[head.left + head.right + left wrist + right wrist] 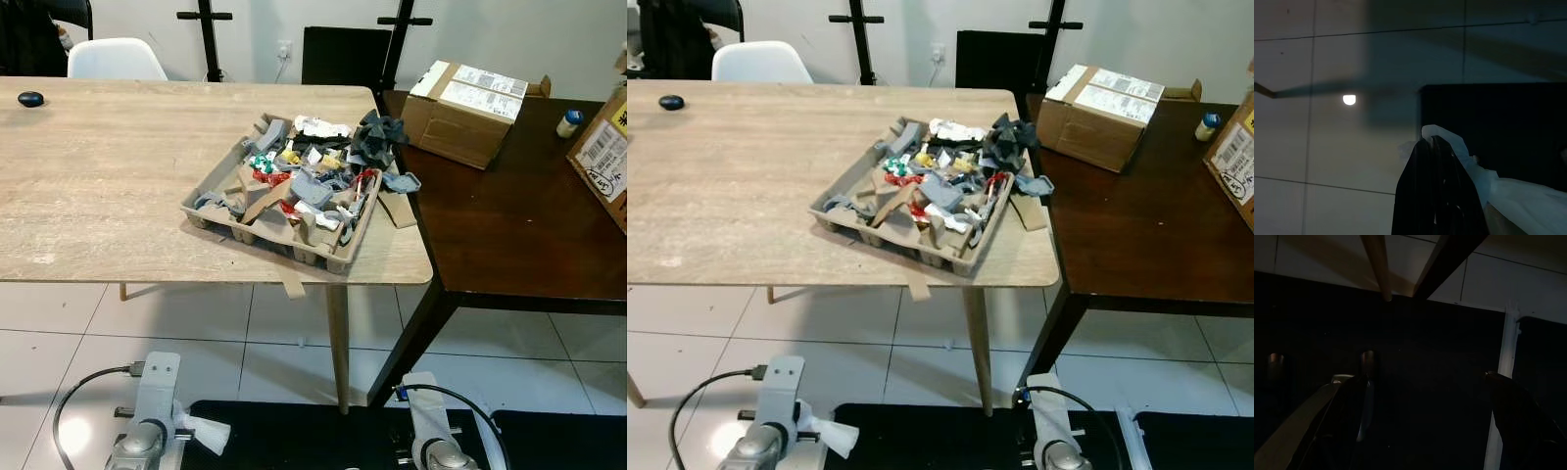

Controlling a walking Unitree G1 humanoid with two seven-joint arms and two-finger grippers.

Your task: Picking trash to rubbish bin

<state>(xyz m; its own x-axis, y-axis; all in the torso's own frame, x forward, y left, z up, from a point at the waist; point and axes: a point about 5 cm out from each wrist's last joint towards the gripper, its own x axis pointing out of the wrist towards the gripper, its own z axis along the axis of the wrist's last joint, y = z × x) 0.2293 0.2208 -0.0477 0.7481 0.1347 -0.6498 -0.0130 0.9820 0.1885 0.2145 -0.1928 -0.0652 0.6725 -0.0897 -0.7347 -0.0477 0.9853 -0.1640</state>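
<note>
Trash (304, 191) sits heaped in a shallow cardboard tray (257, 233) near the front right corner of the pale wooden bench (108, 186): grey scraps, torn card, bits of red, green and yellow wrapper, and a dark crumpled lump at the tray's far corner. One strip of card (291, 286) hangs over the bench edge just in front of the tray. Down low, the left gripper (1432, 147) hangs above the tiled floor (1327, 147), its black fingers (1422, 196) pressed together on a piece of white plastic (1484, 181) that bunches out to one side. The right gripper (1427, 396) hangs beside it over a black mat (1425, 342), fingers spread wide apart with nothing between them. Out beyond the tray, a dark brown bench (509, 225) butts against the pale one and carries a cardboard box (465, 113) and a small bottle (569, 122). A small dark object (30, 98) lies at the pale bench's far left, with a white chair (116, 59) behind.
</note>
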